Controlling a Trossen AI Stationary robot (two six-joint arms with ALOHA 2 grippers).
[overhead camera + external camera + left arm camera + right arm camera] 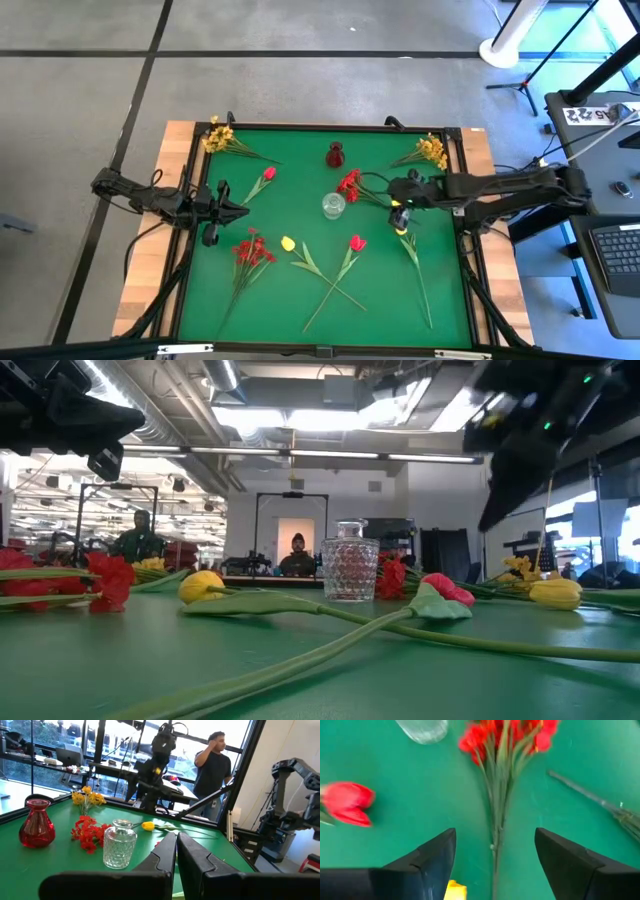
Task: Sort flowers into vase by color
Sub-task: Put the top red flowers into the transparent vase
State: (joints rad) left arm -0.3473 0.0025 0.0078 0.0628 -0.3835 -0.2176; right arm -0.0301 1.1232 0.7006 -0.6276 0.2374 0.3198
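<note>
Right gripper [495, 865]: I have it over the right half of the counter [450, 300], jaws spread wide and holding nothing; the stem of the red spray [507, 735] runs up between the fingers [432, 857] below them.
Left gripper [176, 855]: I see it parked near the left edge, jaws pressed together, empty, facing across the counter.
Clear vase [333, 205]: upright at the counter's middle, no flowers in it.
Red vase [335, 155]: upright toward the far edge, also holding no flowers.
Red spray, centre: lying just right of the clear vase, near but apart from it.
Second red spray [252, 250]: lying near the left edge, stems toward the near-left corner.
Red tulips: one [268, 174] left of the red vase; another [357, 242] nearer the front, its stem crossing that of a yellow tulip [288, 243].
Second yellow tulip [401, 226]: lying under the right arm, stem toward the near-right corner.
Yellow sprays: one [217, 136] at the far-left corner, one [432, 150] at the far-right corner.
Background: a person [214, 762] stands beyond the counter.
</note>
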